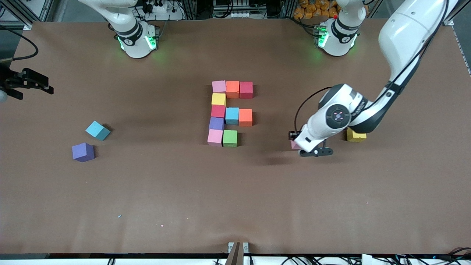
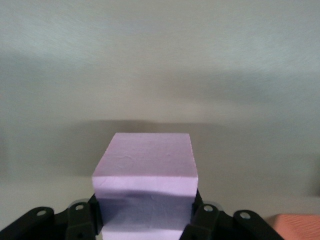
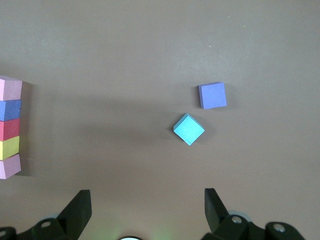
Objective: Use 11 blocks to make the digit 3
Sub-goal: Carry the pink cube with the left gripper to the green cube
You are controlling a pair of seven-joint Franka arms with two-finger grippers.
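- The table (image 1: 235,206) is covered with a brown sheet, and no bin, tray or box is seen on it; every block but the held pink one lies on the bare surface.
- The left arm (image 1: 408,40) is reached down toward its own end of the table, and the right arm is parked at the table's edge, waiting.
- The unfinished digit 3 (image 1: 230,114) is laid at mid-table from ten touching blocks: two pink, two orange, two red, one yellow, one light blue, one purple, one green.
- Three blocks form its top bar, three its middle bar and only two its bottom bar, the spine joining them on the side toward the right arm's end.
- The left claw (image 1: 315,151) is held low, pinching a pink block (image 2: 145,172) between its fingers (image 2: 80,220).
- The right claw (image 3: 147,207) is spread wide, with nothing gripped.
- Three loose blocks are counted: a yellow block (image 1: 356,135) beside the left arm's wrist, and a light blue block (image 1: 98,130) and a purple block (image 1: 83,152) near each other toward the right arm's end.
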